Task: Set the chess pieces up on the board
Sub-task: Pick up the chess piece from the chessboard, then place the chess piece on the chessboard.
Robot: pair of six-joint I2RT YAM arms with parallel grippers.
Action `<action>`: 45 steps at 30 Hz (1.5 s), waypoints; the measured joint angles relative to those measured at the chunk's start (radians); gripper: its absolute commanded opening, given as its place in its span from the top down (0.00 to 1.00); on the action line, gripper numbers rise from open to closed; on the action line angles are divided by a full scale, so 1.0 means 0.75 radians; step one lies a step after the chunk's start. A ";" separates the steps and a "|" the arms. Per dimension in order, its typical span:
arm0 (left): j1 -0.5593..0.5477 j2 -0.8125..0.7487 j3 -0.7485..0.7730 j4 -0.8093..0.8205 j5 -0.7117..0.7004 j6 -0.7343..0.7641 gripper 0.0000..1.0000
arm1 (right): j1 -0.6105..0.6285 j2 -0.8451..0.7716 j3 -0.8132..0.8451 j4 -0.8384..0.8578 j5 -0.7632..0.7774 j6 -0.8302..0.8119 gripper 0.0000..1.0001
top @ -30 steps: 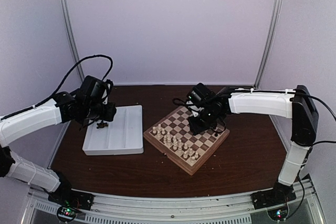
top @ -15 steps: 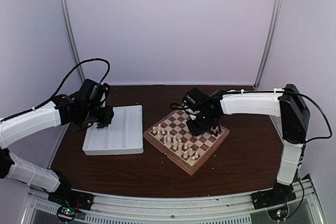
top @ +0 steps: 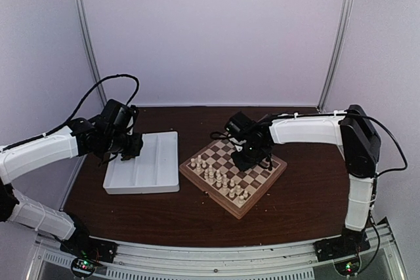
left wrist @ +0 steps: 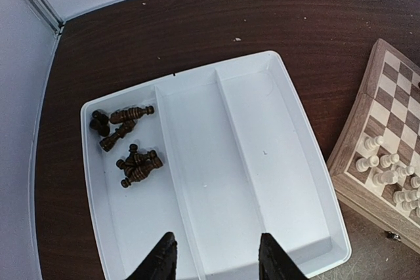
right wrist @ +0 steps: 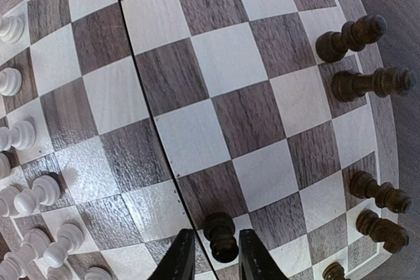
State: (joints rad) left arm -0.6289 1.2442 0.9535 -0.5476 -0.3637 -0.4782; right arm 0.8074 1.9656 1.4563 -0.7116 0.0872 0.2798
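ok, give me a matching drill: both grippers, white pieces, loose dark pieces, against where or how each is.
1 left gripper
2 right gripper
3 white pieces
4 loose dark pieces

A lying in an end compartment of the tray
B standing on the board
C open above the tray
D closing on a dark piece

Pairs: 1-C, 2-D, 3-B, 4-A

Top view: light is spread evenly and softly, the walls are tinted pale lavender, the dark table [top: 308,188] is rendered dim, and fine detail is lost to softness. Left wrist view: the white tray [left wrist: 289,181] is nearly washed out, and only faint shadows are cast. Right wrist view: the squares of the board [right wrist: 216,50] are bent toward the edges by lens distortion, and a glossy sheen is seen at lower left.
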 measured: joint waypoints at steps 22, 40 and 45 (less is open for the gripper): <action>0.000 0.017 0.000 0.000 0.001 -0.004 0.57 | -0.012 -0.013 -0.006 -0.008 0.053 -0.020 0.87; 0.000 0.032 0.000 0.001 0.022 -0.015 0.57 | -0.119 -0.150 -0.155 -0.010 0.085 -0.015 0.88; 0.000 0.035 0.000 0.001 0.028 -0.015 0.57 | -0.143 -0.150 -0.170 -0.006 0.082 -0.015 0.88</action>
State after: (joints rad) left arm -0.6289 1.2701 0.9535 -0.5468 -0.3424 -0.4896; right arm 0.7002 1.8530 1.3285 -0.7162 0.1490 0.2684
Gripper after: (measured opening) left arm 0.431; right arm 0.126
